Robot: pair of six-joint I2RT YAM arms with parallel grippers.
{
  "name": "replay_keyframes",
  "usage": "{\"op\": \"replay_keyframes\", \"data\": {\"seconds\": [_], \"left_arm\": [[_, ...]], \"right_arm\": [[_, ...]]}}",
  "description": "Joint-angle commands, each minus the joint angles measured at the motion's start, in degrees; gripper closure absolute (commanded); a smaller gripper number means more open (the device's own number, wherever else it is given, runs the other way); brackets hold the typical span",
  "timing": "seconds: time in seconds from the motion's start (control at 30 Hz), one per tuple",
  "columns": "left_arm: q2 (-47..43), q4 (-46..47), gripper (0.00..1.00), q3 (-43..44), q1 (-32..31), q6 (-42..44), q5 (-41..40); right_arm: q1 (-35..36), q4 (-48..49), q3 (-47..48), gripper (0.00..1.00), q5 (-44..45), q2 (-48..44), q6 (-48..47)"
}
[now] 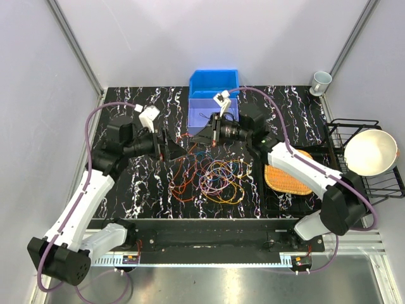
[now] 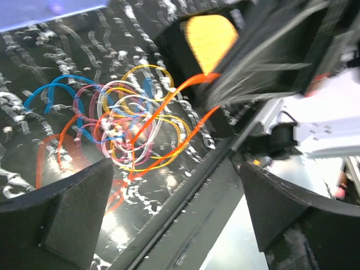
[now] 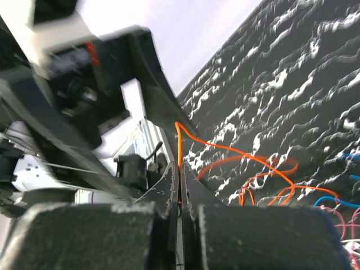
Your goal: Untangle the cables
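Note:
The cables (image 1: 212, 177) lie in a loose tangle of orange, yellow, purple, pink and blue loops on the black marbled table (image 1: 126, 183). My right gripper (image 1: 204, 140) hovers just behind the pile. In the right wrist view it (image 3: 180, 174) is shut on an orange cable (image 3: 179, 140), which rises from between the fingers and trails down to the table. My left gripper (image 1: 180, 151) faces it from the left, open, with nothing between its fingers (image 2: 84, 197). In the left wrist view the tangle (image 2: 135, 129) sits beyond that gripper (image 2: 174, 169), and one orange strand (image 2: 185, 90) stretches up and to the right.
A blue bin (image 1: 214, 82) and a lilac bin (image 1: 204, 113) stand at the back centre. An orange woven mat (image 1: 288, 174) lies to the right. A white bowl (image 1: 370, 152) rests on a black wire rack (image 1: 345, 126). A cup (image 1: 321, 82) stands at the back right.

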Motion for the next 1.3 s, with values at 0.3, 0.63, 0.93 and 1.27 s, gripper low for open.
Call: {"op": "replay_keyframes", "data": {"seconds": [0.3,0.63,0.93,1.27], "left_arm": [[-7.5,0.9,0.01,-5.5,-1.0,1.8,-13.4],[-14.6,-5.6,0.01,-6.5,-1.3,1.8,-22.1],[-21.8,-11.7,0.01,-10.9,-1.5,2.4,-27.1],[-21.7,-10.2,0.01,-12.0,-1.5,2.8,-28.9]], "right_arm": [[0.5,-14.4,23.7,1.00,7.3,-4.4,-9.8],[0.5,-21.1,38.6,1.00,17.4,0.8,-18.0],[0.1,-24.3,54.0,1.00,24.3,8.0,-27.2],[-5.2,-30.3,76.9,1.00,25.2,23.3,-31.7]]}}
